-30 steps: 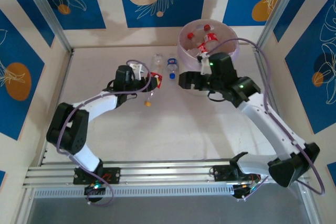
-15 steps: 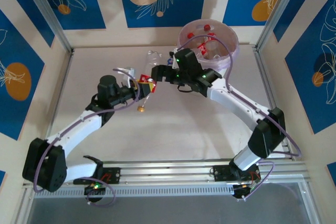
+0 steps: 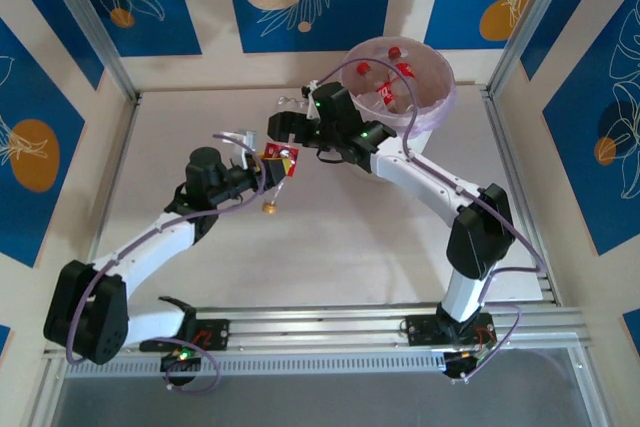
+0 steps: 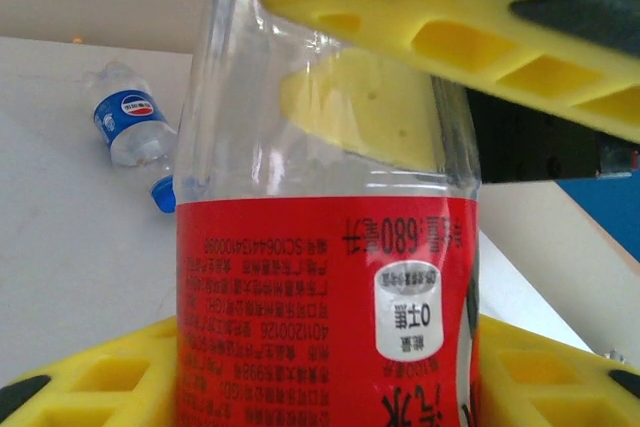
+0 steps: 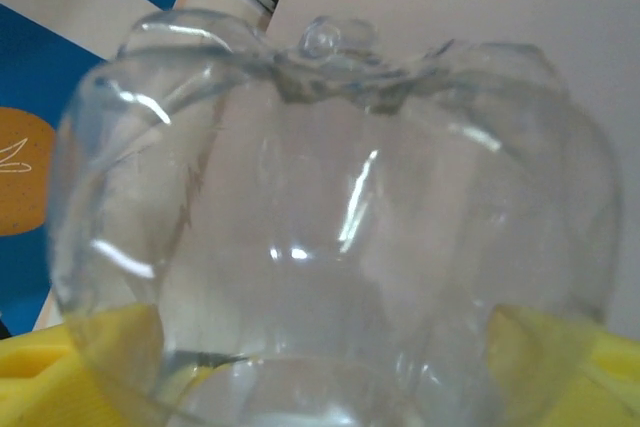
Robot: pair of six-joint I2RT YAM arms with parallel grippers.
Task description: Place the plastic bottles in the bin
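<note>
On the left, your left gripper [image 3: 270,165] has its yellow fingers [image 4: 420,17] closed tight on the red-labelled bottle [image 4: 320,317]. In the top view this bottle hangs tilted above the table [image 3: 330,247], with its cap [image 3: 268,208] toward the near edge. The grip looks firm, so I judge you should not squeeze more. Thin plastic gives way and can slip out. Hold it still, because the other gripper is at its base end.

A blue-labelled bottle [image 4: 130,125] lies on its side on the table beyond, apart from this gripper. Leave it for later.

Further right, your right gripper [image 3: 284,128] is at the clear base end of the same red-labelled bottle [image 5: 330,227]. Its fingers [image 5: 95,372] stand wide, one at each side of the bottle's body, and I cannot tell if they press it. Close slowly until the wall gives a little, then open the left gripper and lift straight up before you turn.

At the far right stands the bin [image 3: 450,87], with some red-capped bottles [image 3: 386,93] inside. The two arms are very near each other, so move one at a time. I would send the right arm first, since the bin is on its side. Release only when the bottle is over the opening, not over the rim.
</note>
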